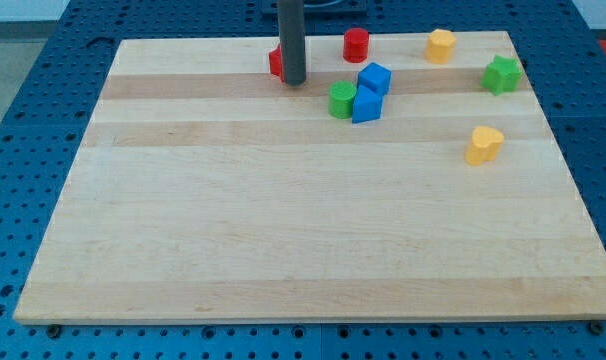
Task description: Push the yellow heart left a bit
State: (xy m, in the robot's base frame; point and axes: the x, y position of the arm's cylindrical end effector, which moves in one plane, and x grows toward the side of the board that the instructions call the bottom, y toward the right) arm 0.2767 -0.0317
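The yellow heart point(484, 144) lies near the board's right edge, below the green star point(501, 75). My tip point(294, 82) rests on the board near the view's top centre, far to the left of the heart. It touches or nearly touches a red block point(275, 62), which the rod partly hides. Nothing stands close to the heart on its left side.
A red cylinder point(356, 44) and a yellow pentagon-like block point(440, 45) sit along the top edge. A green cylinder point(341, 99) touches two blue blocks point(374, 78) point(366, 104) just right of my tip. The wooden board point(283, 230) lies on a blue pegboard.
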